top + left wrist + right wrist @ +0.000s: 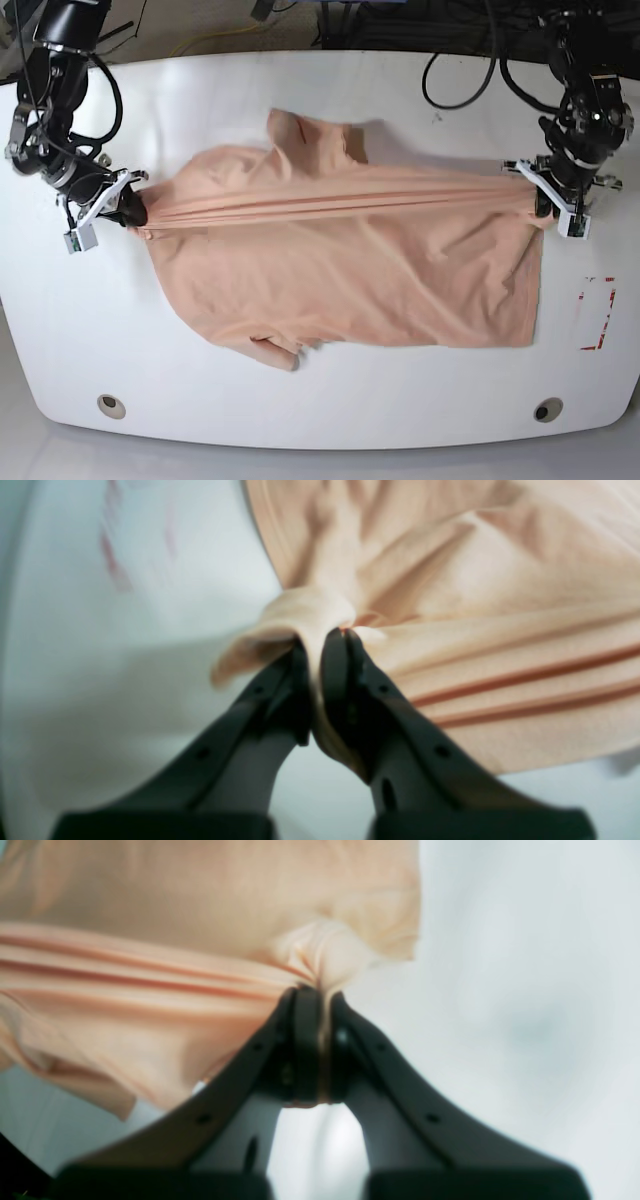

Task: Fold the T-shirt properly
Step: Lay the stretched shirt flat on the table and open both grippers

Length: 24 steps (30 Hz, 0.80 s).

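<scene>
The peach T-shirt lies spread across the white table, pulled taut in long horizontal creases between both arms. At the base view's right, my left gripper is shut on a bunch of the shirt's edge; up close its fingertips pinch the T-shirt fabric. On the opposite side, my right gripper is shut on the other edge, and its close view shows the jaws clamped on gathered T-shirt cloth. One sleeve points to the far side, another to the near side.
A red-marked rectangle is taped on the table at the right. Two round holes sit near the front edge. Cables hang over the far edge.
</scene>
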{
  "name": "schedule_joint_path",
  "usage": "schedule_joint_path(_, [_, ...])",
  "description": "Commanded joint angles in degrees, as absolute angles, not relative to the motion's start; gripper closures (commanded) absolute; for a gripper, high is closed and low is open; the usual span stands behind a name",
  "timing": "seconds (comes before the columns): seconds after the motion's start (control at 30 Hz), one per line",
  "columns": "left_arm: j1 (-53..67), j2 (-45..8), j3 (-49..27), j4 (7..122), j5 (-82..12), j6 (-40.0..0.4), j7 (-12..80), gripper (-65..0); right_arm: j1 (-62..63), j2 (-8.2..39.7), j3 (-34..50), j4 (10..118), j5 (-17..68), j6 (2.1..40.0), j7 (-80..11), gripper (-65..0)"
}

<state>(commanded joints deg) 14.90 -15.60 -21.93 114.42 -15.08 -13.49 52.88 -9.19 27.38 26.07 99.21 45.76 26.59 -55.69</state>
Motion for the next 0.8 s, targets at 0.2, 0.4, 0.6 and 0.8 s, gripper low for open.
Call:
schedule_joint_path(0.2, [20.09, -15.43, -22.9, 114.51, -15.25, -13.58, 52.88, -0.4, -14.29, 24.66, 26.59, 100.97, 45.76, 26.59, -55.69, -0.6])
schedule_joint_path(0.4, [21.41, -15.43, -23.25, 114.42, -14.9, -19.03, 52.88, -0.7, -17.89, 21.23, 29.32, 102.99, 47.08, 26.59, -56.84, -0.8])
schedule_joint_path(0.6, [22.46, -15.43, -23.34, 114.24, -15.08, -22.29, 53.05, -22.2, -20.97, 18.42, 33.45, 102.99, 54.64, 26.59, -59.82, -12.2])
schedule_joint_path(0.8, [23.52, -15.43, -23.25, 114.24, -15.25, -22.46, 53.05, -50.6, -25.27, 16.48, 33.71, 103.25, 61.41, 26.59, -59.82, -50.9])
